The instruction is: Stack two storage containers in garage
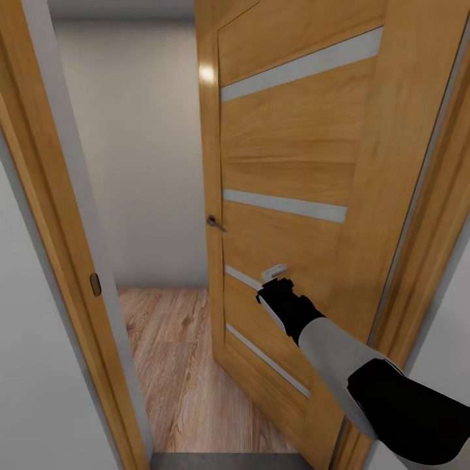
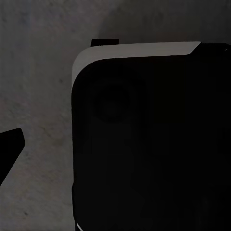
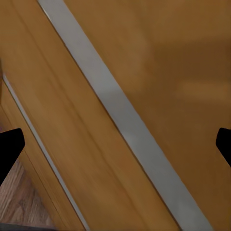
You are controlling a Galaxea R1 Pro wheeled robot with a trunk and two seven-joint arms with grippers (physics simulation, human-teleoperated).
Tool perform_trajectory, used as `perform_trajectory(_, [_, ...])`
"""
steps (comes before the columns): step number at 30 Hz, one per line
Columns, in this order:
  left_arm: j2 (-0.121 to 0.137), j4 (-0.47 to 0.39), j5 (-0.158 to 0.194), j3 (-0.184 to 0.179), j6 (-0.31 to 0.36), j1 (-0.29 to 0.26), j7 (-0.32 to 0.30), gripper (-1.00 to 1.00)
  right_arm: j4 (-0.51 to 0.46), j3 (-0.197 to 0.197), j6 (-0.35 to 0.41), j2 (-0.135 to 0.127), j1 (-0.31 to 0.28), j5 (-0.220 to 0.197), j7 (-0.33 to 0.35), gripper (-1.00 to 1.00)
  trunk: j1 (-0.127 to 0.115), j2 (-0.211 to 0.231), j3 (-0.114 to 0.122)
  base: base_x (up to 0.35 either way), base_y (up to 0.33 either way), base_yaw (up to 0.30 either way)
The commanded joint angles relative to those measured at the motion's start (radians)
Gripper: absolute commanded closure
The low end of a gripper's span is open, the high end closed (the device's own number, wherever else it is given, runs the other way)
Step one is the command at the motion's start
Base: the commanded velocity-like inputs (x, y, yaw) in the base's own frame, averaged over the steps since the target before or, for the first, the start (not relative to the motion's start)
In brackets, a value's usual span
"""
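Orange wood door with grey glass strips stands ajar; the right hand reaches toward its face, fingertips spread wide, holding nothing. Beyond lies wood-plank floor and a grey-white wall. Left hand's state cannot be told: a dark robot part blocks it over dark grey floor.

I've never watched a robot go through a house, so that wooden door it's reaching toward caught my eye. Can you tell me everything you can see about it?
The door looks like warm orange-brown wood with four slanted grey strips set across its face. A small dark metal handle sticks out near its free edge. It stands partly open, swung away from the frame, showing a light plank floor and a pale wall beyond. The right pincer is in front of its lower half, not touching it; in the right wrist view its fingertips stand wide apart.
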Motion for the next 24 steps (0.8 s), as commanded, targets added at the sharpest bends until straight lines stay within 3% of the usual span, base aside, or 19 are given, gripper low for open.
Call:
perform_trajectory(1, [0.0,0.0,0.001,0.001,-0.002,0.0,0.0,-1.0,0.0,0.005,0.005,0.0,-0.001,-0.005,-0.006,-1.0,0.0,-0.001,-0.001,0.0,0.0,0.0])
perform_trajectory(24, [0.0,0.0,0.001,0.0,-0.002,0.0,0.0,-1.0,-0.013,0.01,0.036,0.0,-0.001,-0.005,-0.003,-1.0,0.0,-0.001,-0.001,0.0,0.0,0.0])
